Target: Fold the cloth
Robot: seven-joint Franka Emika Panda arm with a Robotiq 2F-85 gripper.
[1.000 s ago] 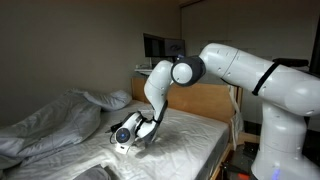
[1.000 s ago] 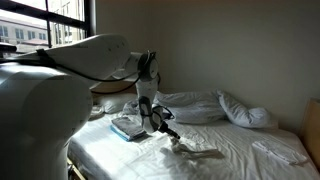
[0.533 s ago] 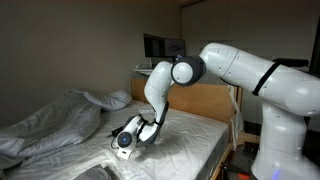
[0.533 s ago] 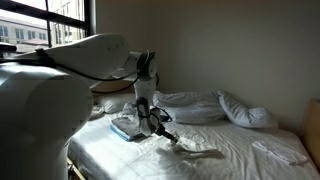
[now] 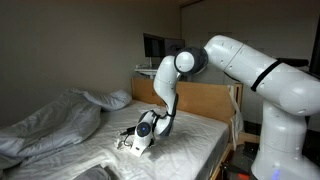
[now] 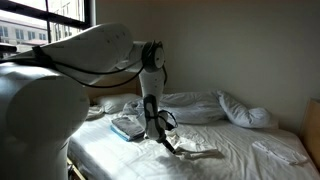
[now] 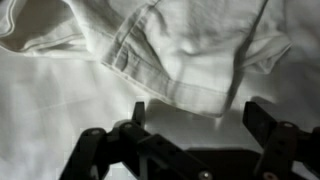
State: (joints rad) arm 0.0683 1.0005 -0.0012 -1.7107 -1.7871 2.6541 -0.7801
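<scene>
Fingers [image 7: 138, 112] of the gripper [image 7: 195, 112] stand wide and empty, with the cloth [image 7: 190, 50] edge at twelve o'clock, so a shallow pinch may slip off it.

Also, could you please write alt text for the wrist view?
The open claw hangs empty above the cloth, a wrinkled white piece of fabric whose hemmed edge runs diagonally across the frame. Its two dark fingers enter from the bottom.

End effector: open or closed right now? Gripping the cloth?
End effector: open, holding nothing; the cloth hem lies by its fingertips, not gripped.
</scene>
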